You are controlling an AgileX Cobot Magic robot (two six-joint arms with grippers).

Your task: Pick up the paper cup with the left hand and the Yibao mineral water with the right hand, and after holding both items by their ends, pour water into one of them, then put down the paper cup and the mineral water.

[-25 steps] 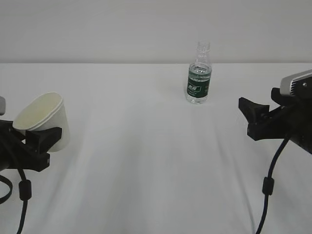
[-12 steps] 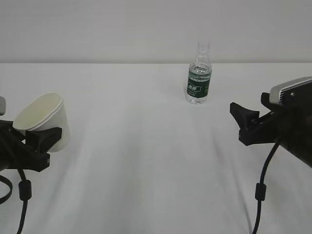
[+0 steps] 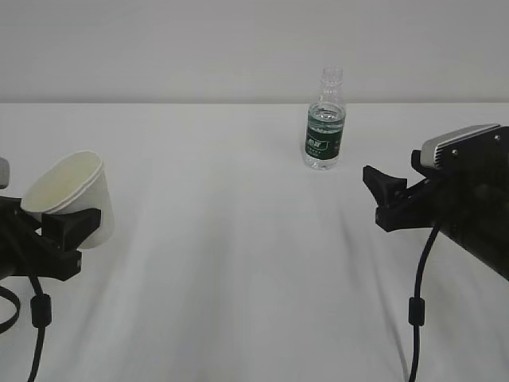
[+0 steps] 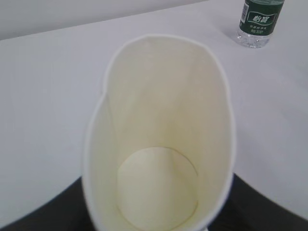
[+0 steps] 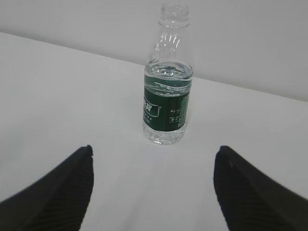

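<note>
Cup (image 3: 70, 195) clamped in left tool (image 3: 60, 231) at table's (image 3: 238, 263) left edge, raised off surface. Tilted: long axis leaning, mouth up and toward left and toward viewer in exterior view, base down-right by black fingers (image 3: 75, 223). Seen from left wrist, cup (image 4: 161, 134) looked straight into, cream inside empty and dry, rim squeezed to an oval, round bottom at lower centre, mouth aimed back up toward wrist camera, bottle (image 4: 257, 21) beyond it at upper right.

Bottle (image 3: 324, 119) stood upright on far middle of table, long axis vertical, open neck pointing up, no cap, green label band facing front. Water (image 5: 168, 74) level just above label, about two-thirds up.

Right tool (image 3: 382, 195) spread wide, gripping nothing, hovering right of bottle and nearer viewer, well apart from it, tips pointing left. From right wrist, bottle (image 5: 167, 82) centred between both dark fingers (image 5: 62, 187), farther off, untouched.
</note>
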